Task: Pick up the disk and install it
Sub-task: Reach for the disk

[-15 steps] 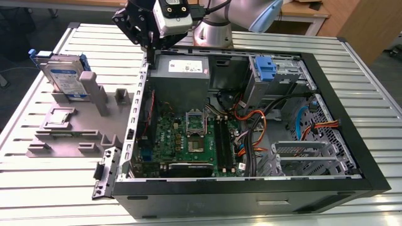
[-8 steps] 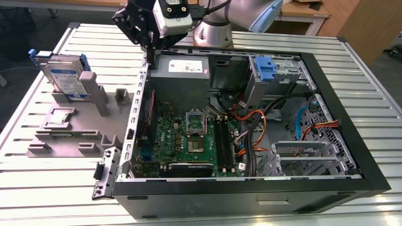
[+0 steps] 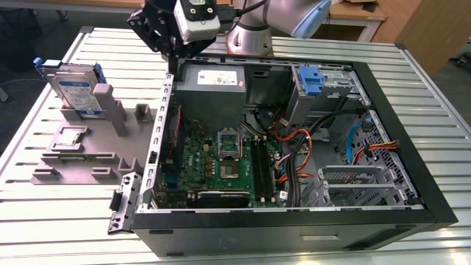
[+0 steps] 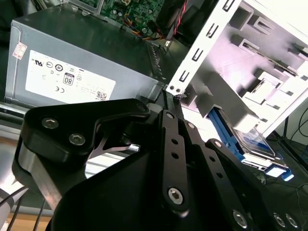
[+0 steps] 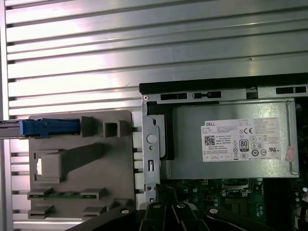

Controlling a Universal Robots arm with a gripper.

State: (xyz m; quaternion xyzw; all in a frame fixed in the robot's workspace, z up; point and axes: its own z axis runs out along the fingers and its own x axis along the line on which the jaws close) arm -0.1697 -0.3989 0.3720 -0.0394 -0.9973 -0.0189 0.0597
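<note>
Hovering above the computer case (image 3: 294,227) corner, our gripper (image 3: 174,62) is clenched on nothing; in the exterior view we see the disk (image 3: 76,93) upright in the grey holder (image 3: 81,161) at its eight o'clock.

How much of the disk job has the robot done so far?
Nothing looks done yet. The disk stands in its grey holder outside the computer case, untouched. The hand, carrying no disk, hangs over the case's edge by the power-supply box. Picking up and installing are both left.
</note>
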